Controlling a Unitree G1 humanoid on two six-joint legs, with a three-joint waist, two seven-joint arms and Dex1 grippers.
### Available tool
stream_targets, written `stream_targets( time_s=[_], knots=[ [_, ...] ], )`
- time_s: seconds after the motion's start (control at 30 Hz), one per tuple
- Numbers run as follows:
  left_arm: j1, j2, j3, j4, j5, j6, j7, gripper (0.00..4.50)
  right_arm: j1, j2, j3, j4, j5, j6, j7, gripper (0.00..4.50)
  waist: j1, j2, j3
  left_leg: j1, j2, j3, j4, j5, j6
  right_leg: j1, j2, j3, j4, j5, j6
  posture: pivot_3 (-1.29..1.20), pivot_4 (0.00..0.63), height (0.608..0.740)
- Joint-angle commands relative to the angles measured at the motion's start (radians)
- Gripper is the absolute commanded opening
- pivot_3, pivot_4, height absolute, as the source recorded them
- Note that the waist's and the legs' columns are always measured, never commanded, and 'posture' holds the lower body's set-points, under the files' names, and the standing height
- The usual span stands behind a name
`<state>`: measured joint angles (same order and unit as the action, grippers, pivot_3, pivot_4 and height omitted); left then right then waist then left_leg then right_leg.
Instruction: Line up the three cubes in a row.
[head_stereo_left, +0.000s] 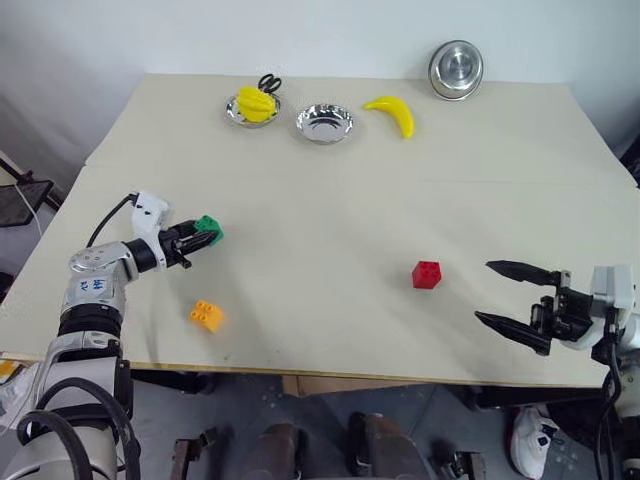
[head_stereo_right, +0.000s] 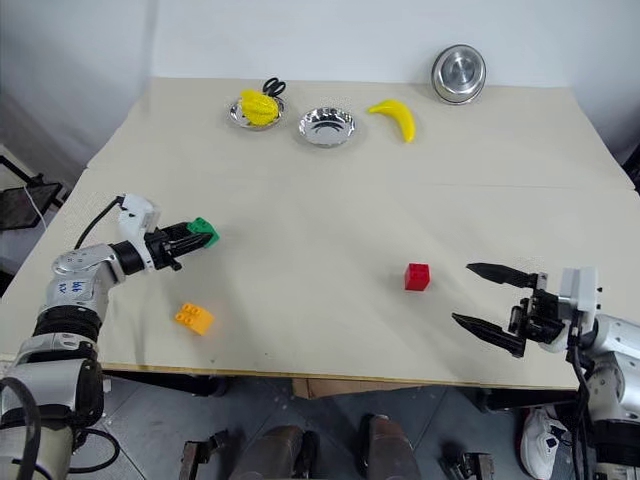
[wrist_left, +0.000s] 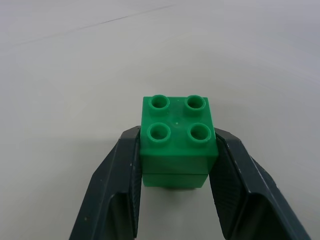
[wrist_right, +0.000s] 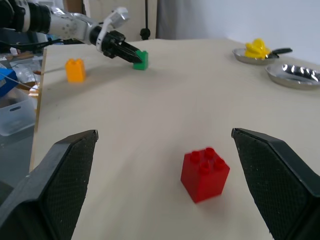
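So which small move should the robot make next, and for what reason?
Probably lift the green cube a little and carry it toward the red cube. The left hand is shut on it, the cubes lie far apart, and the right hand waits open beside the red one.

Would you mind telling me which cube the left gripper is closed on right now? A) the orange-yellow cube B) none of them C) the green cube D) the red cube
C: the left gripper has its two black fingers pressed against both sides of the green cube, while the red cube and the orange-yellow cube sit free on the table.
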<state>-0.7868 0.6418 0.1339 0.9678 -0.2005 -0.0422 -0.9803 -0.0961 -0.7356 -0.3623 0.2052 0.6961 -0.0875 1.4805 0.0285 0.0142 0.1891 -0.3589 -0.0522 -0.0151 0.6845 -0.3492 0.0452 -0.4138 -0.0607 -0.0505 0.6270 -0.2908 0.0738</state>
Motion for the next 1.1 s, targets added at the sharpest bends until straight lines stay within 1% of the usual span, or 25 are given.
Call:
stream_targets(
  time_s=[0.03, 0.07, 0.13, 0.2, 0.3, 0.37, 0.47, 0.57, 0.67, 0.77, 1.0, 1.1],
  knots=[
    [-0.042, -0.017, -0.034, -0.095, -0.018, -0.052, -0.161, 1.48, 0.026, -0.041, -0.07, 0.01, 0.004, -0.017, 0.027, 4.5, 0.003, 0.0, 0.0, -0.001, 0.0, 0.0, 0.0, 0.0, 0.0, 0.0, 0.0, 0.0, 0.0, 0.0, 0.0, 0.0, 0.15, 0.74],
    [-0.058, -0.033, -0.056, -0.122, -0.02, -0.06, -0.215, 1.48, 0.039, -0.052, -0.086, 0.015, 0.005, -0.013, 0.033, 4.5, 0.005, 0.0, 0.0, -0.001, 0.0, 0.0, 0.0, 0.0, 0.0, 0.0, 0.0, 0.0, -0.001, 0.0, 0.0, 0.0, 0.15, 0.74],
    [-0.13, -0.122, -0.154, -0.16, -0.001, -0.055, -0.358, 1.48, 0.088, -0.076, -0.132, 0.038, 0.0, -0.018, 0.043, 4.5, 0.021, -0.001, 0.0, -0.001, 0.0, 0.0, 0.001, 0.0, 0.0, 0.0, 0.0, 0.0, -0.001, 0.0, 0.0, 0.0, 0.15, 0.74],
    [-0.184, -0.191, -0.224, -0.141, 0.041, -0.068, -0.413, 1.48, 0.12, -0.083, -0.158, 0.044, -0.004, -0.023, 0.041, 4.5, 0.033, -0.001, 0.001, -0.002, -0.001, -0.002, 0.002, 0.0, 0.001, 0.001, -0.001, -0.001, -0.002, 0.001, 0.001, 0.0, 0.15, 0.74],
    [-0.245, -0.271, -0.29, -0.047, 0.113, -0.159, -0.416, 1.48, 0.155, -0.071, -0.179, 0.012, 0.002, -0.023, 0.031, 4.5, 0.025, -0.001, 0.0, -0.003, -0.002, 0.0, 0.003, 0.0, 0.002, 0.001, 0.0, 0.0, -0.005, 0.001, 0.002, 0.0, 0.15, 0.74],
    [-0.287, -0.327, -0.319, 0.022, 0.147, -0.178, -0.399, 1.48, 0.183, -0.064, -0.193, -0.025, 0.012, -0.019, 0.021, 4.5, 0.009, -0.001, 0.001, -0.002, -0.002, 0.002, 0.002, 0.0, 0.002, 0.0, 0.0, 0.002, -0.004, 0.001, 0.002, 0.0, 0.15, 0.74],
    [-0.33, -0.386, -0.347, 0.11, 0.194, -0.201, -0.369, 1.48, 0.228, -0.055, -0.213, -0.072, 0.023, -0.014, 0.011, 4.5, -0.005, -0.003, 0.001, -0.001, -0.001, 0.002, 0.001, 0.001, 0.0, 0.0, 0.001, 0.001, -0.001, 0.001, 0.002, 0.0, 0.15, 0.74],
    [-0.361, -0.43, -0.363, 0.176, 0.242, -0.214, -0.289, 1.48, 0.272, -0.047, -0.237, -0.109, 0.029, -0.008, 0.0, 4.5, -0.003, -0.004, 0.002, -0.001, -0.002, 0.002, 0.001, 0.002, 0.0, 0.0, 0.0, 0.002, -0.002, 0.001, 0.002, 0.0, 0.15, 0.74],
    [-0.382, -0.471, -0.337, 0.207, 0.237, -0.202, -0.251, 1.48, 0.301, -0.037, -0.25, -0.137, 0.035, -0.004, -0.015, 4.5, 0.0, -0.004, 0.002, 0.0, -0.002, 0.002, 0.001, 0.002, 0.001, 0.0, 0.0, 0.002, -0.001, 0.001, 0.002, 0.0, 0.15, 0.74],
    [-0.392, -0.491, -0.331, 0.223, 0.248, -0.196, -0.221, 1.48, 0.316, -0.025, -0.253, -0.155, 0.036, -0.004, -0.029, 4.5, 0.001, -0.004, 0.002, 0.0, -0.002, 0.002, 0.001, 0.002, 0.001, 0.0, -0.001, 0.002, -0.002, 0.001, 0.002, 0.0, 0.15, 0.74],
    [-0.397, -0.517, -0.319, 0.237, 0.253, -0.205, -0.229, 1.48, 0.309, -0.004, -0.232, -0.176, 0.027, -0.002, -0.05, 4.5, 0.001, -0.004, 0.002, 0.0, -0.002, 0.001, 0.001, 0.002, 0.0, 0.0, -0.001, 0.002, -0.002, 0.001, 0.002, 0.0, 0.15, 0.74],
    [-0.39, -0.522, -0.321, 0.239, 0.254, -0.215, -0.262, 1.48, 0.297, 0.0, -0.22, -0.177, 0.022, 0.0, -0.055, 4.5, 0.001, -0.004, 0.002, 0.0, -0.002, 0.001, 0.001, 0.002, 0.0, 0.0, 0.0, 0.002, -0.002, 0.001, 0.002, 0.0, 0.15, 0.74]
  ],
)
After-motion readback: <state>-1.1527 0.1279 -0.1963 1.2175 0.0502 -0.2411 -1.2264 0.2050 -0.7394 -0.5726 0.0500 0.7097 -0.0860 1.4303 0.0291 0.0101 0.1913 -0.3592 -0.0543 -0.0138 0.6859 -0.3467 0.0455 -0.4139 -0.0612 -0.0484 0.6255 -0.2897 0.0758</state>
